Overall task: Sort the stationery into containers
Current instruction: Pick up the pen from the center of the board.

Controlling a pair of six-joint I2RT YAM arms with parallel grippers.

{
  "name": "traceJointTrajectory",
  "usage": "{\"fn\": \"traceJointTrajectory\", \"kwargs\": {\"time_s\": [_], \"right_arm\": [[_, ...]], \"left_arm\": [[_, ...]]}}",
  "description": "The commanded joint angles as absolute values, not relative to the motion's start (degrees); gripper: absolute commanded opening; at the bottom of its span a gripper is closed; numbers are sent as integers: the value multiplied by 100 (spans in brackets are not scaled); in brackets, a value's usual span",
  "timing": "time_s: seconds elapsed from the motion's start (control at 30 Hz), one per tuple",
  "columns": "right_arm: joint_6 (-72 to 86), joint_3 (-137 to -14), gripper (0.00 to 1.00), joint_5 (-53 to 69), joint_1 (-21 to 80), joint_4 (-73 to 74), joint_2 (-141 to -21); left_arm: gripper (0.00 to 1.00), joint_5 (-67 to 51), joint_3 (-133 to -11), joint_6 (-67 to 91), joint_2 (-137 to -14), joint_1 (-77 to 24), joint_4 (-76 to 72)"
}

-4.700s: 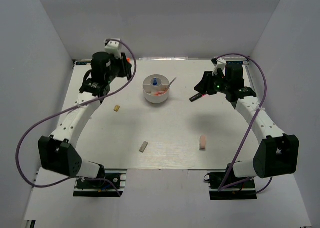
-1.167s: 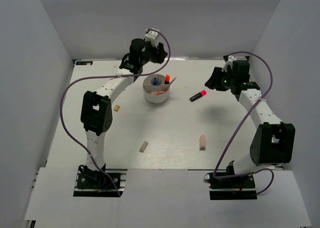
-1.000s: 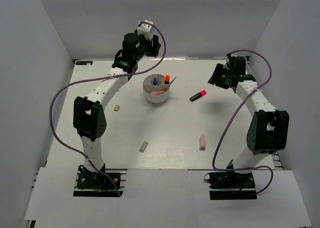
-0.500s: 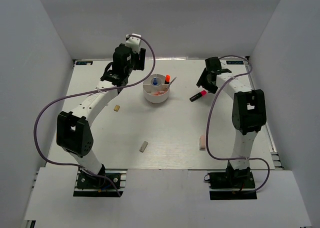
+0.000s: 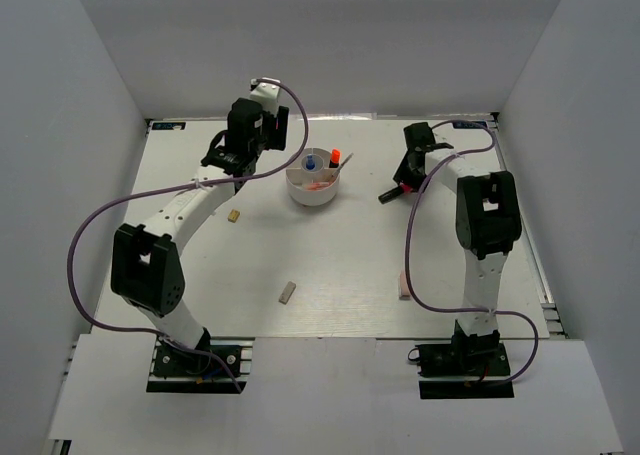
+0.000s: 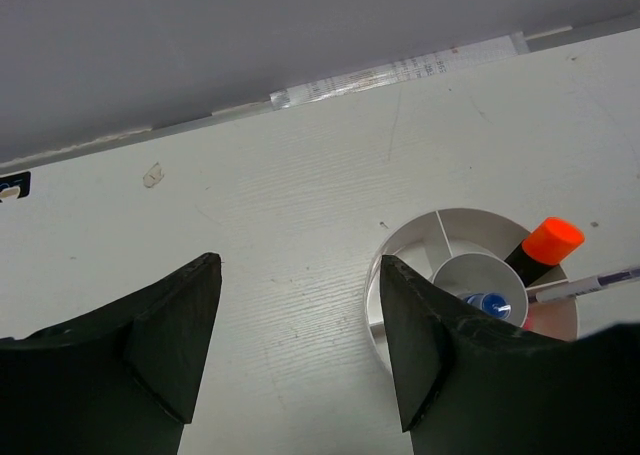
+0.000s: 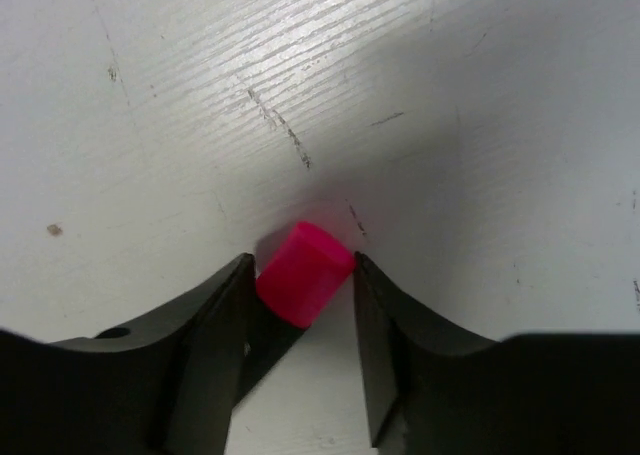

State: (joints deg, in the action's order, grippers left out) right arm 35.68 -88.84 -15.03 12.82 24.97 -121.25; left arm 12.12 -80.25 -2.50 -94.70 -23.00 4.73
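Note:
The round white tub (image 5: 312,193) stands at the back middle of the table. It holds an orange-capped highlighter (image 5: 334,159), a blue-capped bottle (image 5: 310,162) and a thin pen (image 5: 346,161). All show in the left wrist view: tub (image 6: 400,260), highlighter (image 6: 548,245), bottle (image 6: 488,303), pen (image 6: 585,283). My left gripper (image 5: 235,158) (image 6: 298,275) is open and empty, left of the tub. My right gripper (image 5: 401,183) (image 7: 303,265) is down on the table, its fingers either side of the pink cap of a black highlighter (image 5: 391,193) (image 7: 305,273) lying there.
A beige eraser (image 5: 234,215) lies left of the tub. A grey eraser (image 5: 287,293) lies near the front middle. A pink eraser (image 5: 404,286) lies at the front right, partly behind the right arm. White walls enclose the table on three sides.
My right gripper has come down and left onto the pink-capped highlighter and is closing around its cap. My left gripper has swung left and lower, away from the tub. The highlighter has not moved.

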Motion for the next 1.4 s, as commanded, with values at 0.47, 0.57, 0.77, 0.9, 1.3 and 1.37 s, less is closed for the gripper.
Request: {"fn": "traceJointTrajectory", "kwargs": {"time_s": [0.47, 0.57, 0.77, 0.9, 1.3, 1.37], "right_arm": [[3454, -8947, 0, -414, 1160, 2241, -11778], [3340, -9070, 0, -89, 1116, 2153, -11532], [3085, -9132, 0, 413, 1099, 1557, -10760], [2945, -9079, 0, 606, 1116, 845, -10302], [2162, -8517, 0, 1370, 1459, -2898, -10028], [2162, -8324, 0, 1713, 1511, -3425, -10116]], "left_arm": [[78, 1380, -7700, 193, -8798, -2294, 615], [86, 1345, -7515, 465, -8666, -2241, 563], [90, 625, -7242, 966, -8359, -2127, 624], [92, 580, -7111, 1064, -8279, -2074, 633], [98, 273, -7128, 1133, -8297, -1969, 650], [98, 220, -7163, 1169, -8314, -1907, 685]]}}
